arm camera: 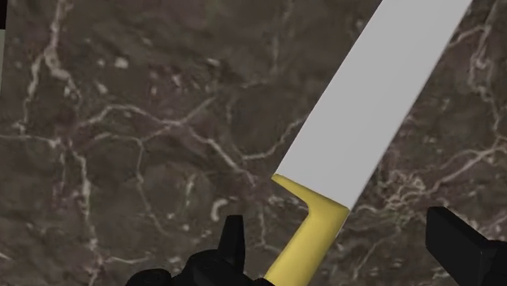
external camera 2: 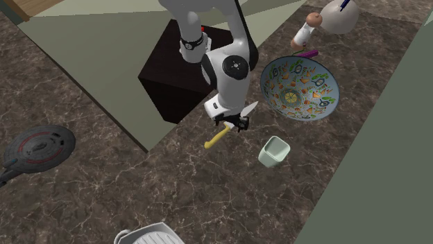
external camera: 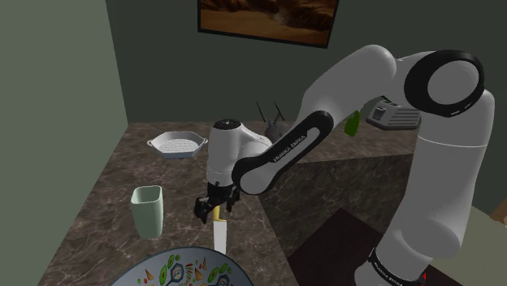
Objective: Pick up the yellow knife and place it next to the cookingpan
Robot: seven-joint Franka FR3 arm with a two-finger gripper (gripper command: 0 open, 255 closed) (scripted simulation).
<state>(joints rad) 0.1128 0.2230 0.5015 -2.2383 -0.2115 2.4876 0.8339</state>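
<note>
Far out at the second exterior view's left sits the cookingpan [external camera 2: 38, 147]. I take it to be the dark round one, on the far arm of the bench [external camera 2: 208, 197], well apart from everything else. Next along is a white ridged pan [external camera 2: 149, 236], close to the bench corner where the walls meet. It could be the pan meant instead, and I can't rule that out.

Middle of the bench now: my claw [arm camera: 340, 236] is down over the yellow knife [arm camera: 349, 130], just in from the bench's open edge by the stand [external camera 2: 173, 76]. Right of that a pale cup [external camera 2: 274, 151] stands just beside us, and then comes the patterned bowl [external camera 2: 300, 86], near the knife's tip.

Here's the worry. My fingers [arm camera: 234, 244] stand wide apart and grip nothing, and the handle [arm camera: 307, 240] sits much closer to one of them than to the other. If I close like this, I reckon the near finger shoves the handle first and the knife swivels on the smooth bench, toward the cup or the open edge. I'm also straddling the handle close to the blade [arm camera: 382, 73]. That long blade could sag or twist in a light grip, and the haul to the cookingpan is a long one.

As for the lie of it, the knife is flat on the bench beneath me. The handle passes between my fingers, and the blade runs out ahead of the claw at a slant toward the bowl.
</note>
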